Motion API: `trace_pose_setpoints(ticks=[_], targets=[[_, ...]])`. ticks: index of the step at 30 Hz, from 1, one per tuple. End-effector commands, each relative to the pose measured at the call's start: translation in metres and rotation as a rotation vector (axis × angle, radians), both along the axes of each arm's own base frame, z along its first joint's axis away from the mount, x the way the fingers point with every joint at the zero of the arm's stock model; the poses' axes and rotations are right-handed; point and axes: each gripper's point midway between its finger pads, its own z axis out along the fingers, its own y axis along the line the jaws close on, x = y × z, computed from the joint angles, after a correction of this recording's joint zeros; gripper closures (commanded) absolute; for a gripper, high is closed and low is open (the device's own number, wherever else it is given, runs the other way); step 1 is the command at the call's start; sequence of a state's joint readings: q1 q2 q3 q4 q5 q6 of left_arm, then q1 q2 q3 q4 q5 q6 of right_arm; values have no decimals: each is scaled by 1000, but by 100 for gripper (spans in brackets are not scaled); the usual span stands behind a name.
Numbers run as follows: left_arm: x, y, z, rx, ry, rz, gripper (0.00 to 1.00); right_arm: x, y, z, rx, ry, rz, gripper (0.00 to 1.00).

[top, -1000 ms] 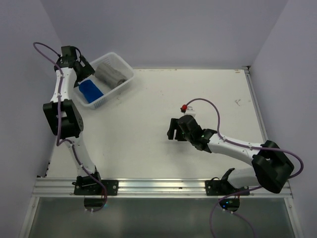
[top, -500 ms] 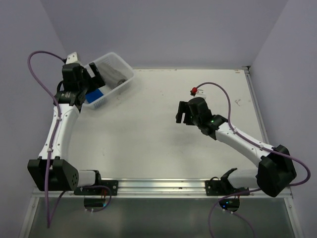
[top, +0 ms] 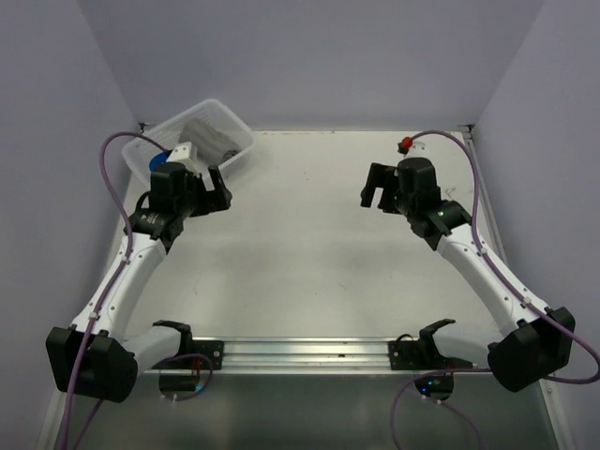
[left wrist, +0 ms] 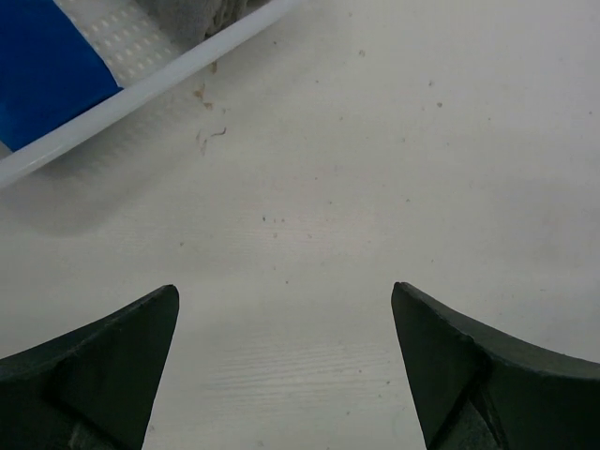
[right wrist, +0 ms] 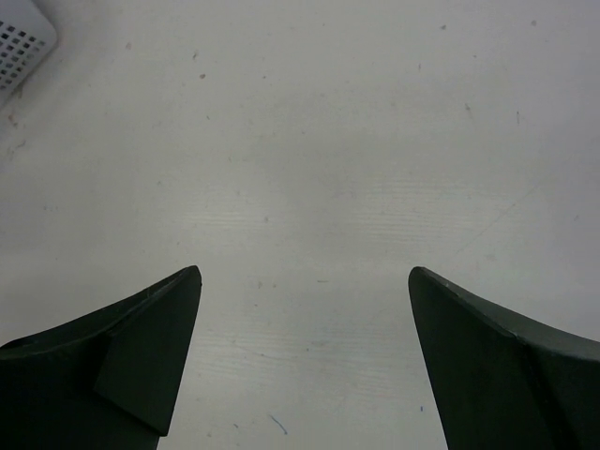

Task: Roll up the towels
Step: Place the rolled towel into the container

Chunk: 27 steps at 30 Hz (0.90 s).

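My left jaws and right jaws both stood wide open and empty over the bench (top: 300, 262), while the grey towel (top: 208, 137) and blue towel (left wrist: 42, 70) lay in the basket (left wrist: 159, 80), seemingly rolled, so I judged it wisest to keep clear of its rim.

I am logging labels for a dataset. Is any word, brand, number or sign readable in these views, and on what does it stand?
None can be read. No print shows on the basket, the grey towel, the blue towel or the table. The left gripper and right gripper are plain black and unmarked.
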<state>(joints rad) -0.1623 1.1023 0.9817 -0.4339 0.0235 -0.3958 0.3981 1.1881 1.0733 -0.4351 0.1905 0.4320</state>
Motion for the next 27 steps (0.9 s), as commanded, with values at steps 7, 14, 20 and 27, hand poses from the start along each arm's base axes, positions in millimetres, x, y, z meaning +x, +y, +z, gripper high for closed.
trace_pose_setpoints(ticks=[7, 14, 20, 27], targets=[[15, -6, -12, 72, -80, -55, 1, -8, -40, -13, -152, 34, -135, 1], [16, 2, -6, 98, -101, -19, 1, -2, -38, -27, -135, 49, -162, 1], [16, 8, -6, 117, -100, 1, 1, 1, -38, -46, -154, 111, -181, 1], [16, 9, -5, 119, -91, 8, 0, -1, -37, -47, -147, 109, -172, 1]])
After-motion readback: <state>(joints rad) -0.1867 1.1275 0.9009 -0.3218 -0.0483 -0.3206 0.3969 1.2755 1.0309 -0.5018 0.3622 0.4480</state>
